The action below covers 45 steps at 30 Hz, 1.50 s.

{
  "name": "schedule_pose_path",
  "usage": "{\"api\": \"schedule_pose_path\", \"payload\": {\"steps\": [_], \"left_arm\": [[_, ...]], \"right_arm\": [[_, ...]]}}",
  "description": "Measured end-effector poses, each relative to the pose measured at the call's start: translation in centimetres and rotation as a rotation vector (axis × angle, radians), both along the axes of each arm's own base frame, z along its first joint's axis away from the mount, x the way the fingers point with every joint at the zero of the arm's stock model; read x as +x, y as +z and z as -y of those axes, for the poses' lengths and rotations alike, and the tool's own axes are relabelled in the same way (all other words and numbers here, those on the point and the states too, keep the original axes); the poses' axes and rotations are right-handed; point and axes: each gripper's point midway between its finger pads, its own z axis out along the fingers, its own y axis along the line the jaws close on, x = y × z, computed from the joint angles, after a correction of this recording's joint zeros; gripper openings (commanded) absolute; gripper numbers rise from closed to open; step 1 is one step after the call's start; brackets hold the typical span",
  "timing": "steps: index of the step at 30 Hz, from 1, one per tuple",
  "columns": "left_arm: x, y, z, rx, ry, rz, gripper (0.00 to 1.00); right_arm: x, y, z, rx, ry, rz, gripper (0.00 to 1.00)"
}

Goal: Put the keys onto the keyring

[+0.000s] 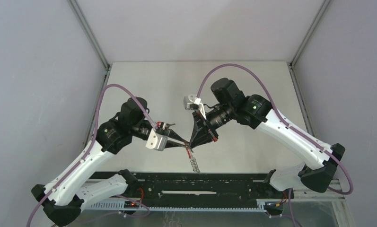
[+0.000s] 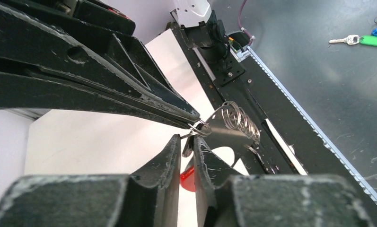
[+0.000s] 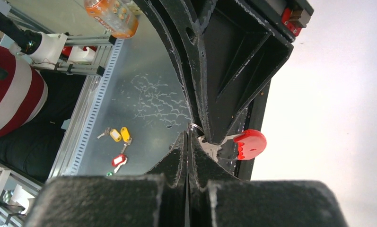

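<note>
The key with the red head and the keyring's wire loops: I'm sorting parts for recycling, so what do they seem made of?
Key: the head looks like moulded red plastic, evenly coloured with a dull sheen; the blade looks like bare silvery metal. Keyring: thin bright wire loops with glints, probably steel, though the alloy cannot be told.

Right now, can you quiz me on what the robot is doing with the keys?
1. True or false: the right gripper is wide open.
2. What colour is the head of the key at the left gripper's tips? A blue, B red, C green.
3. Fill in: the right gripper pinches the ___.
Key: 1 false; 2 B; 3 keyring.
</note>
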Motion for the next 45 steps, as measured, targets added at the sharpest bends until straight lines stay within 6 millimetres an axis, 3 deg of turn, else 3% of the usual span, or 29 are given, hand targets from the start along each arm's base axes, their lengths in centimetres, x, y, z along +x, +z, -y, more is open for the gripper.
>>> {"api": "schedule_pose_path", "payload": {"steps": [5, 10, 30, 43, 45], "left_arm": [[0.0, 0.1, 0.0, -0.002, 0.000, 0.002, 0.04], [0.1, 0.1, 0.0, 0.000, 0.009, 0.008, 0.00], [0.8, 1.7, -1.2, -0.081, 0.101, 0.188, 0.00], [2.3, -0.8, -0.5, -0.041, 0.161, 0.357, 0.00], [2.5, -1.1, -0.3, -0.032, 0.172, 0.391, 0.05]], "right_arm": [[0.0, -0.3, 0.1, -0.019, -0.005, -0.013, 0.00], [0.4, -0.4, 0.3, -0.027, -0.025, -0.023, 0.00], [3.2, 0.8, 1.4, 0.009, -0.189, -0.004, 0.00], [4.6, 0.3, 0.9, 0.052, -0.322, -0.015, 0.00], [4.7, 0.3, 1.0, 0.065, -0.345, -0.016, 0.00]]}}
